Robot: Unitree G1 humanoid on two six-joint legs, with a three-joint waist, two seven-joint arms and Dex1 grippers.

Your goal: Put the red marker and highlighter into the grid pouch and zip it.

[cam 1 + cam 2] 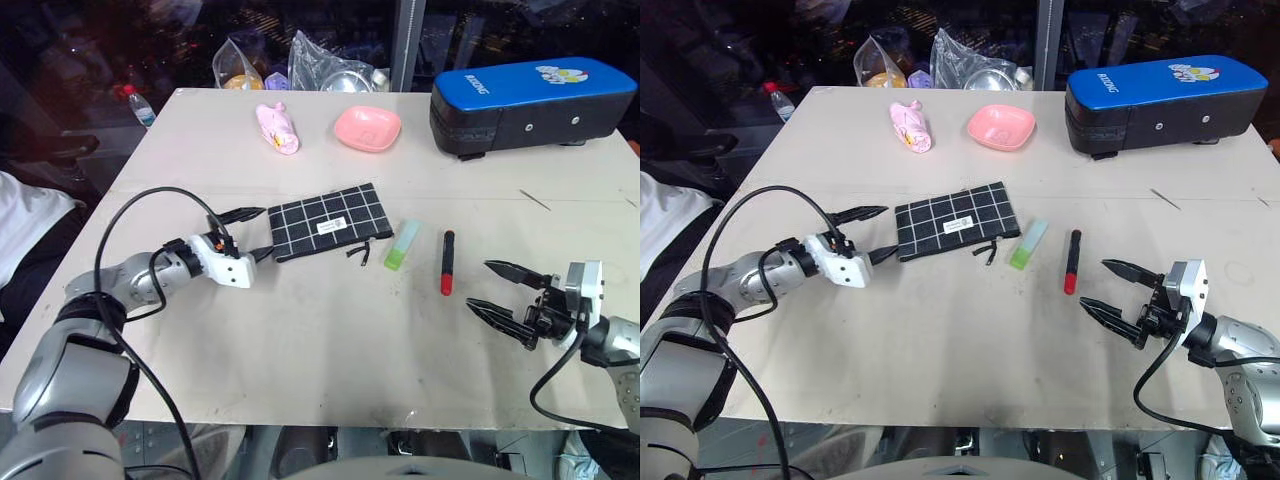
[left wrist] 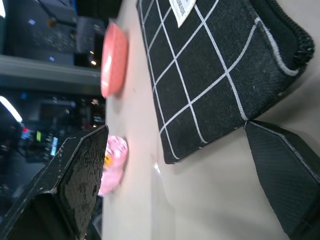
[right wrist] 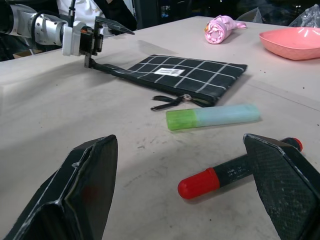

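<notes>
On the table (image 1: pixel 330 340), red marker (image 1: pixel 447 262) and highlighter (image 1: pixel 402 245) lie outside the grid pouch (image 1: pixel 330 221) — nothing packed or zipped — my left hand (image 1: pixel 250 233) and right hand (image 1: pixel 495 288) both open, empty.

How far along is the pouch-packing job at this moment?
Nothing is packed yet. The red marker and highlighter lie on the table beside the grid pouch, outside it. In hand: the left end effector, open, sits at the pouch's end; the right end effector, open and empty, faces the marker. Left: opening the pouch if needed, inserting both items, zipping.
</notes>
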